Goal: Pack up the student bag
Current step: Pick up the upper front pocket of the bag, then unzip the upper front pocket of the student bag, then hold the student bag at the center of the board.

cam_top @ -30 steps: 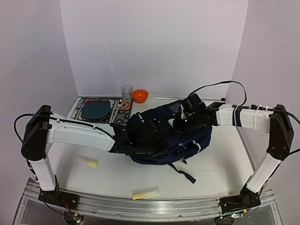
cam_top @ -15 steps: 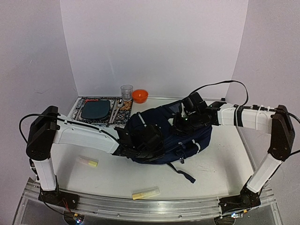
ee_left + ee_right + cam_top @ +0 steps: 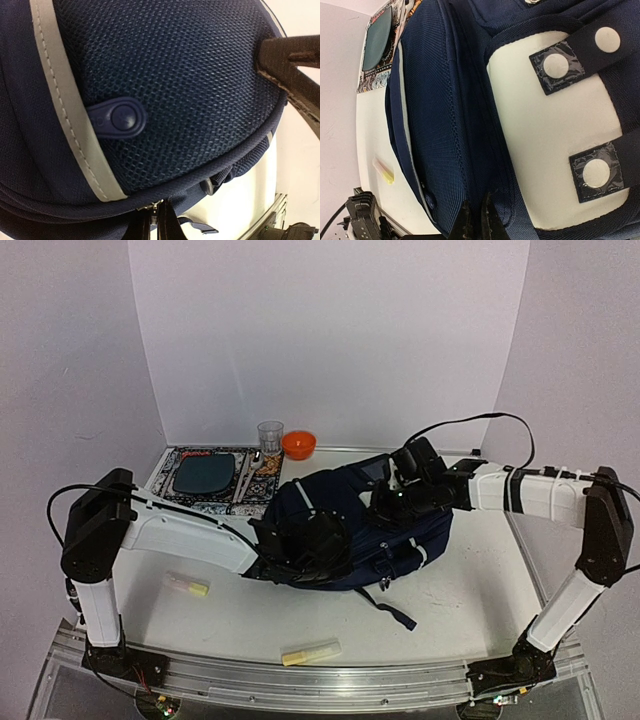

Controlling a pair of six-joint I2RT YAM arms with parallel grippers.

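the backpack (image 3: 360, 530) is navy blue, with a pale grey stripe (image 3: 75, 115) curving beside a fine mesh weave. its cream-white panel (image 3: 555, 150) bears dark glossy patches (image 3: 597, 170), each with a round white dot. the bowl (image 3: 298, 445) is orange and the glass (image 3: 270, 436) clear. the mat (image 3: 262, 480) has a busy black, white and orange pattern, and the plate (image 3: 205, 474) is dark teal. one marker (image 3: 188, 586) and the other marker (image 3: 311, 652) are pale yellow. the table (image 3: 460, 590) is white.
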